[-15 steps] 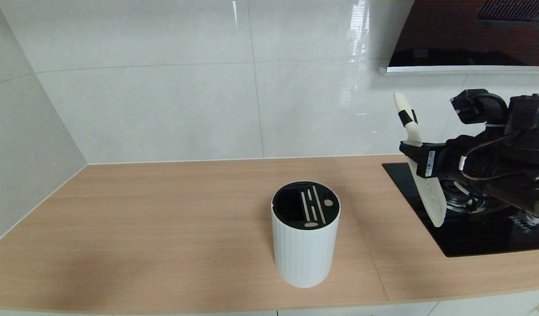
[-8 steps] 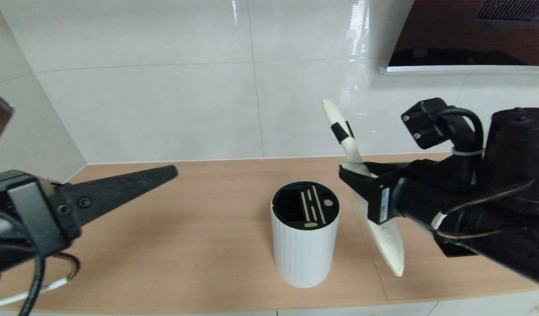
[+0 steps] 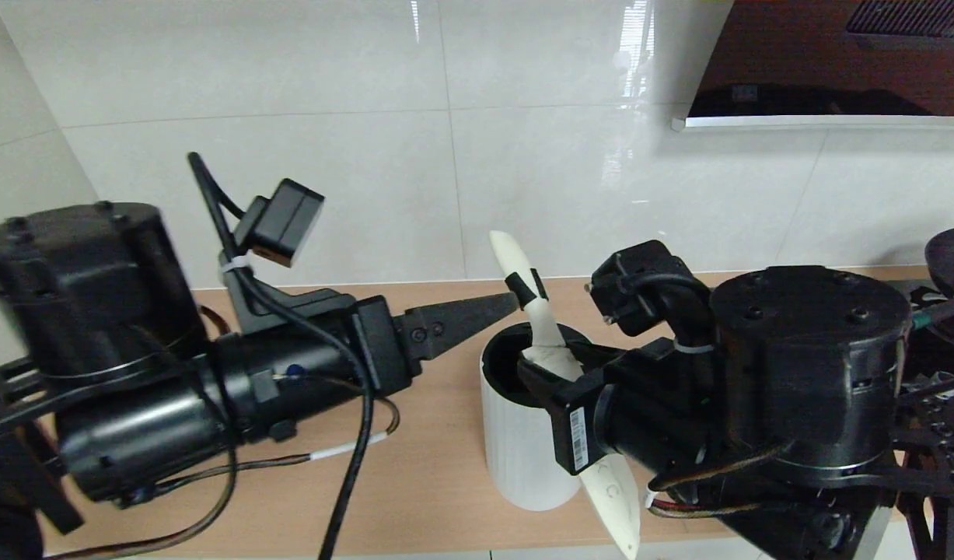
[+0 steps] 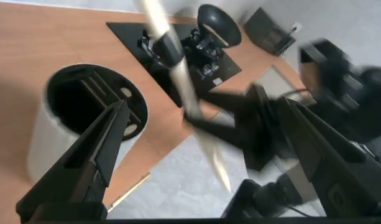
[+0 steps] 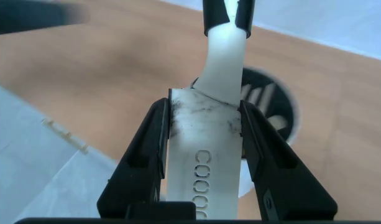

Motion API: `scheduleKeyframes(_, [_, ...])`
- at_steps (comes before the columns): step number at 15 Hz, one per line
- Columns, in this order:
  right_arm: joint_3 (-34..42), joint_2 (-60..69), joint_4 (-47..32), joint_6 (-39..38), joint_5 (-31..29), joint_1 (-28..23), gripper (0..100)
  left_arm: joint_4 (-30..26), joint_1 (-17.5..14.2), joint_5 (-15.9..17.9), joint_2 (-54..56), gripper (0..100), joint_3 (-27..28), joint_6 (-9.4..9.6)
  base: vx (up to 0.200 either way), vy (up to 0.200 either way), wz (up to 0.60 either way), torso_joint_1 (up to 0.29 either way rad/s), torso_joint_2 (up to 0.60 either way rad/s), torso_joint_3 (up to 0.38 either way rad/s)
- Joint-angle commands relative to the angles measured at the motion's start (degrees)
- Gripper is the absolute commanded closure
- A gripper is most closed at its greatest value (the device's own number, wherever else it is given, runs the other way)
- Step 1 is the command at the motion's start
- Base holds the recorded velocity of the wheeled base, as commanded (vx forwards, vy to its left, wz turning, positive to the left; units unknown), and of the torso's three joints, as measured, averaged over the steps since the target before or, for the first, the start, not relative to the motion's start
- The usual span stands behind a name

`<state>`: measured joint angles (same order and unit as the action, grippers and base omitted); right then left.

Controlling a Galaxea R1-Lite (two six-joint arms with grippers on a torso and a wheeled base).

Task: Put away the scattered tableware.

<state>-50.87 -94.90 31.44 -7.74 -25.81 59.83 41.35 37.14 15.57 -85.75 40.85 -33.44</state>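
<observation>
Knife [image 3: 545, 330], white from handle to blade, is clamped at the top of its blade between the two black fingers of the right end effector [image 5: 204, 134], which press on both narrow edges. It hangs tilted in the air, with the handle pointing to 11 o'clock and the blade tip to 5 o'clock, just beside the white ribbed knife holder [image 3: 515, 459] at its 4 o'clock. Whether it touches the holder is unclear. The holder stands upright on the wooden bench [image 3: 438, 482], its black slotted top open. The left end effector [image 4: 199, 121] is spread wide and grips nothing, with one finger [image 3: 453, 320] reaching in from 9 o'clock to just short of the knife handle, above the holder's rim. A black cooktop [image 4: 131, 37] lies toward 3 o'clock of the holder.
</observation>
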Motion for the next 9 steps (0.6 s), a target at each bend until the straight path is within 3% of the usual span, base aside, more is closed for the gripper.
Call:
scheduleKeyframes(1, [-0.11, -0.98, 0.03, -0.17, -1.0, 1.08, 100, 1.19, 2.32, -3.26, -10.23, 0, 4.24, -0.05, 0.0, 0.0, 0.0, 0.0, 0.0, 0.0])
scheduleKeyframes(3, [-0.02, -0.9, 0.03, -0.26, -1.7, 1.87, 100, 1.19, 4.52, -3.53, -11.63, 0, 5.03, -0.05, 0.0, 0.0, 0.0, 0.0, 0.0, 0.0])
scheduleKeyframes(9, [1.56, -0.55, 2.4, 0.09, -1.79, 2.66, 100, 8.4, 4.52, -7.92, -13.74, 0, 5.38, 0.3, 0.0, 0.0, 0.0, 0.0, 0.0, 0.0])
